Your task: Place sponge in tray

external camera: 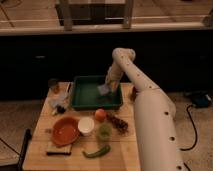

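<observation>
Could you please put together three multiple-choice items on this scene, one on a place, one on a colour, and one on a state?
1. Where is the sponge?
A. beside the orange bowl
B. over the right end of the tray, at the gripper
C. on the floor

2. What colour is the tray?
A. dark green
B. white
C. red

3. How does the gripper stand?
A. open above the table's front edge
B. out of view
C. shut on the sponge

Answers:
1. B: the pale pad sits at the arm's tip inside the tray's outline.
2. A: its rim and floor show dark green.
3. C: the pad hangs at the fingertips.
</observation>
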Controlling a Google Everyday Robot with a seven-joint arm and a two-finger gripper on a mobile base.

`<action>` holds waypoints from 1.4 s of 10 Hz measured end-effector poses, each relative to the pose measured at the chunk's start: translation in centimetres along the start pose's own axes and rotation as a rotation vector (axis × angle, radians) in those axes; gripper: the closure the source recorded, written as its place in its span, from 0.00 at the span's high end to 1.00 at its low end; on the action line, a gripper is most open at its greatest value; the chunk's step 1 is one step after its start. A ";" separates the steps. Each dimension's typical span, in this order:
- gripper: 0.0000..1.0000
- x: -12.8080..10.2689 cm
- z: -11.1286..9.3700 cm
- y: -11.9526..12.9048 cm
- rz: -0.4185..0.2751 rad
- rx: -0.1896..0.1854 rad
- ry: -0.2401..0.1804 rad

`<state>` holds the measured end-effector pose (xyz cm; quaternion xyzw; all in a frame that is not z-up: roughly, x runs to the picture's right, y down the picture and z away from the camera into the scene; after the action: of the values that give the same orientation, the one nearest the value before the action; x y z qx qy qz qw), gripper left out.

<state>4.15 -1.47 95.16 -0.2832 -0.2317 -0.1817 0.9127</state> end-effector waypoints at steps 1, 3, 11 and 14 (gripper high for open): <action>0.08 0.0 0.0 0.0 0.000 0.000 0.000; 0.08 0.1 0.0 0.0 0.001 0.001 0.000; 0.80 -1.0 -0.1 0.5 -0.024 -0.013 -0.017; 0.80 -1.4 -0.2 0.5 -0.037 -0.014 -0.021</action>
<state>3.28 -0.98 94.04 -0.2874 -0.2451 -0.1971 0.9047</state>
